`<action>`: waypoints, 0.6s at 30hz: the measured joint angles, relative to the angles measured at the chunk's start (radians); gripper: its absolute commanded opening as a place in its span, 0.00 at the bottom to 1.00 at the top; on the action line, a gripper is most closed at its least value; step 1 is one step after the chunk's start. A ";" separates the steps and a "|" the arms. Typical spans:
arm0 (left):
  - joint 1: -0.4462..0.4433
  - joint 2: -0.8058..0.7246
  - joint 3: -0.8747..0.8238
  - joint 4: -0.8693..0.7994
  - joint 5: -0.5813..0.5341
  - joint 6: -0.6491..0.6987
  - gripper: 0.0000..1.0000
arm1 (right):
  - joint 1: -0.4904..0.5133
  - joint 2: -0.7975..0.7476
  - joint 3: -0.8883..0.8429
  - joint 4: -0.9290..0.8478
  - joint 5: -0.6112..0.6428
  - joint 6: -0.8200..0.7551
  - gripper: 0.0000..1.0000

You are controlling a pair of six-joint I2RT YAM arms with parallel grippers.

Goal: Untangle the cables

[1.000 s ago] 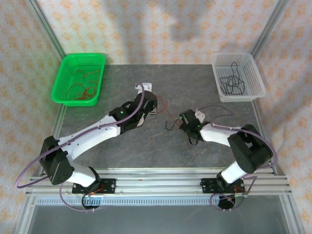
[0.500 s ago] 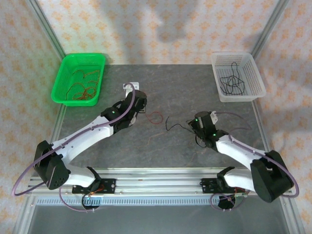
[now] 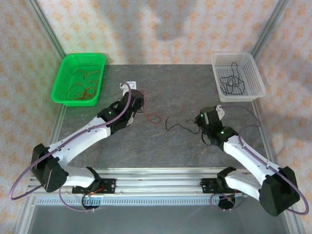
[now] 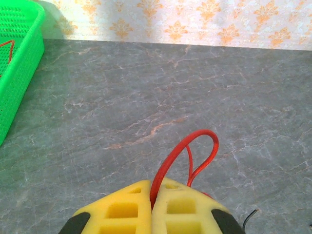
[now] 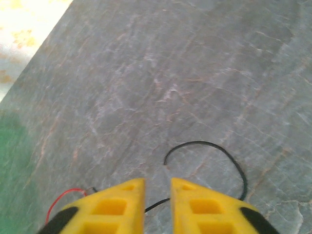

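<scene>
Red cable (image 4: 202, 146) and black cable (image 5: 214, 146) lie apart on the table (image 3: 180, 83), one at each hand.
The left hand (image 4: 157, 187) is clamped on the red loop, probably to carry it. The right hand (image 5: 157, 187) is slightly parted, with the black cable loose at the gap, ungripped. Beyond, the green basket (image 3: 83, 55) holds red cables (image 3: 80, 88) and the white basket (image 3: 233, 54) holds black cables (image 3: 231, 83), the likely destinations.

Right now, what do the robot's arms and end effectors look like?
The left arm and right arm are white with black joints, each trailing a purple-grey cable. The left end effector and right end effector each have two yellow wedge-shaped fingers with square hollows.
</scene>
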 measured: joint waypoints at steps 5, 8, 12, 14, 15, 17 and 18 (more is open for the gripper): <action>0.000 -0.003 0.042 -0.036 0.001 0.001 0.00 | 0.016 0.017 0.066 -0.021 -0.089 -0.089 0.40; 0.001 0.002 0.120 -0.073 -0.013 0.013 0.00 | 0.049 0.042 0.080 -0.025 -0.116 -0.113 0.45; 0.021 0.034 0.253 -0.117 -0.047 0.042 0.00 | 0.089 0.077 0.094 -0.030 -0.142 -0.132 0.49; 0.039 0.058 0.317 -0.138 -0.064 0.057 0.00 | 0.105 0.089 0.097 -0.029 -0.150 -0.139 0.51; 0.048 0.069 0.339 -0.148 -0.070 0.063 0.00 | 0.110 0.091 0.097 -0.029 -0.154 -0.140 0.51; 0.068 0.092 0.381 -0.171 -0.080 0.080 0.00 | 0.117 0.093 0.097 -0.030 -0.162 -0.144 0.53; 0.079 0.103 0.399 -0.181 -0.082 0.087 0.00 | 0.117 0.093 0.097 -0.030 -0.164 -0.145 0.53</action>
